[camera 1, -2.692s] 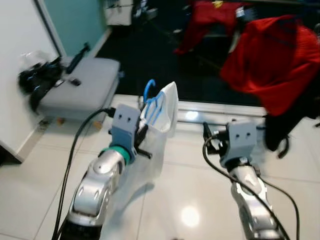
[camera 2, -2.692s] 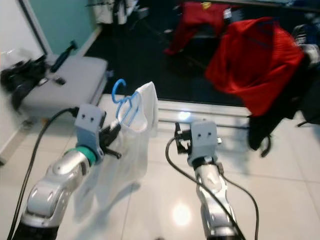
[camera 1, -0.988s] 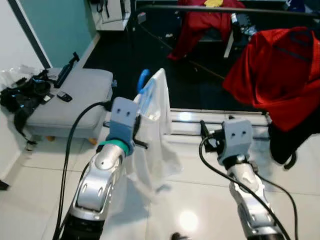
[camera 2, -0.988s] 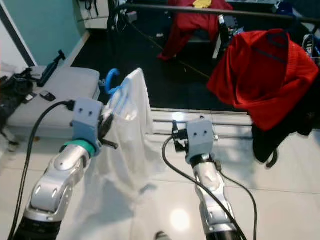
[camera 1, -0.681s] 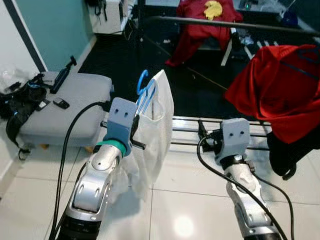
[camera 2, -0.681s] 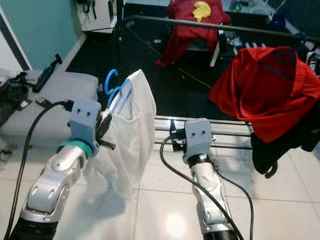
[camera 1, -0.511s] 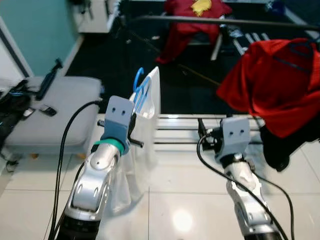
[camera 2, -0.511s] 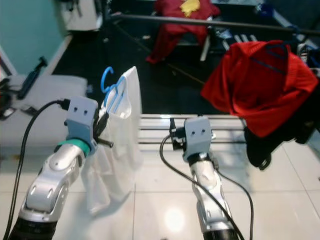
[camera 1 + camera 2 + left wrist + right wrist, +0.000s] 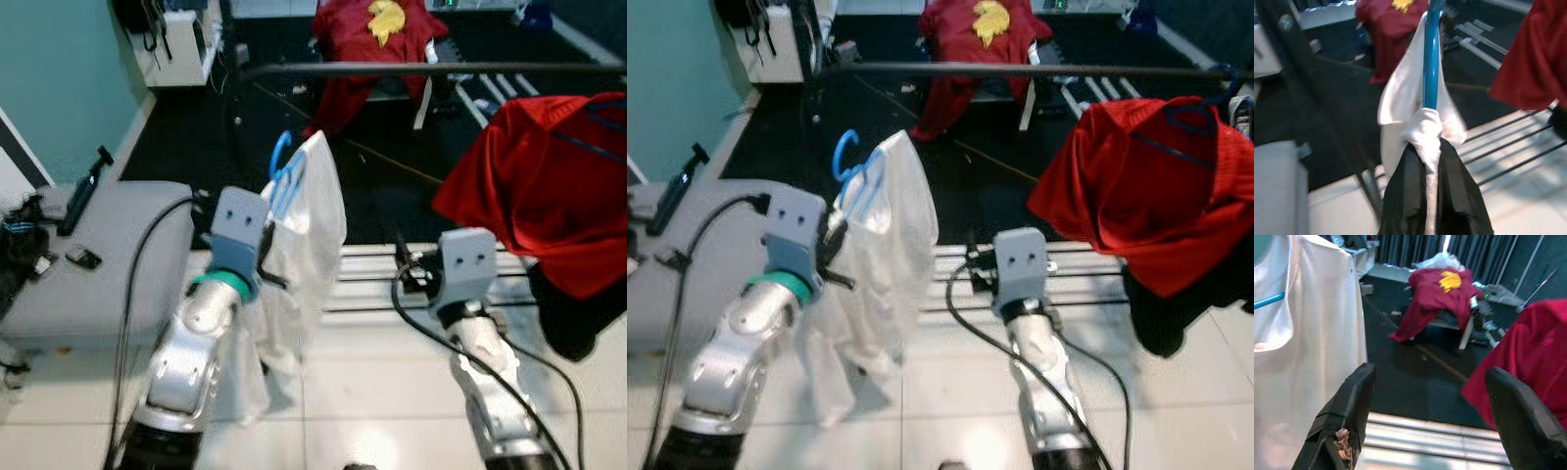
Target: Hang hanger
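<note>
A dark clothes rail (image 9: 431, 70) is running across the top of the scene with a red shirt (image 9: 549, 191) hanging from its right end. Below its left end, the left claw (image 9: 266, 257) is clenching the blue hanger (image 9: 281, 176) through the white garment (image 9: 299, 264) draped on it. The right claw (image 9: 1430, 421) is hovering released, fingers (image 9: 1347, 416) spread, beside the garment.

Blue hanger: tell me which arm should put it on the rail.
Left. The left gripper is already shut on the blue hanger with its white garment, raised below the black rail. The right gripper is open and empty.
</note>
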